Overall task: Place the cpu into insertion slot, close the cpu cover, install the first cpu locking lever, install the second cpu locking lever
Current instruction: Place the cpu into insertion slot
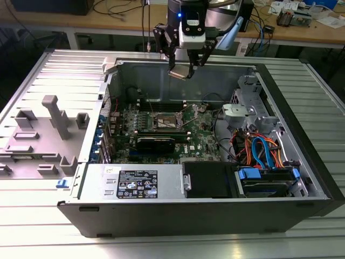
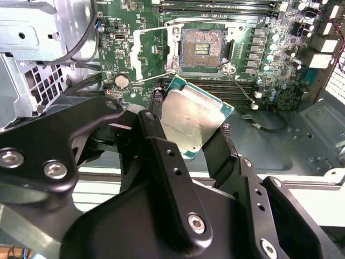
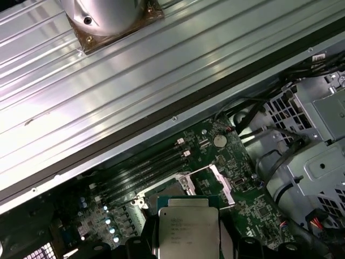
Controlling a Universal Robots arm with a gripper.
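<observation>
My gripper (image 1: 184, 67) hangs above the rear wall of the open computer case, shut on the cpu (image 1: 180, 72), a flat silver-grey square chip held tilted. In the second wrist view the cpu (image 2: 193, 120) sits between the black fingers (image 2: 154, 127), well above the board. The insertion slot (image 2: 202, 47) lies open on the green motherboard, its dark centre showing. The cpu cover (image 2: 147, 53) is swung open beside the slot, and a thin wire lever (image 2: 240, 87) sticks out from it. In the first wrist view the cpu (image 3: 187, 229) hides part of the insertion slot (image 3: 173, 190).
The case (image 1: 161, 210) lies on its side on a ribbed metal table. A grey fixture plate with upright holders lies at the exterior view's left. A drive cage (image 1: 253, 105) and bundled cables (image 1: 259, 148) fill the exterior view's right. Black memory slots (image 2: 215, 6) flank the socket.
</observation>
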